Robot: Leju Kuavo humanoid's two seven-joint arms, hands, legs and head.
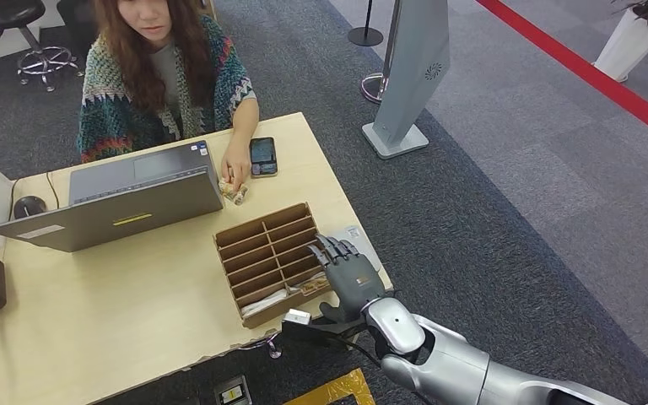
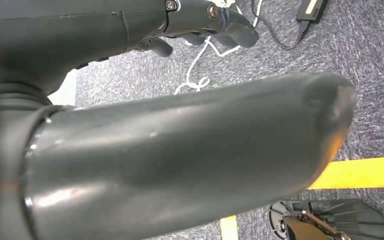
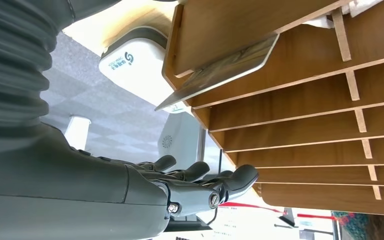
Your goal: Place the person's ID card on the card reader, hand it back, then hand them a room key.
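Head view: right hand [image 1: 348,272] hovers at the wooden rack's [image 1: 272,260] near right corner.
Fingers [image 1: 331,248]: loosely extended, holding nothing, just above the white card reader [image 1: 363,245].
Card [image 3: 220,74]: leaning out of the rack's end slot, just beside the fingers.
Advice: probably pinch its free edge, then lift straight out.
Wrist: bent down, forearm low over the bench [image 1: 135,304] edge.
Left hand [image 2: 195,22]: hanging near the floor; it holds nothing.

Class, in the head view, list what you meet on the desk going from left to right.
Mouse → laptop → phone → right hand, resting at the right side of the wooden organizer.
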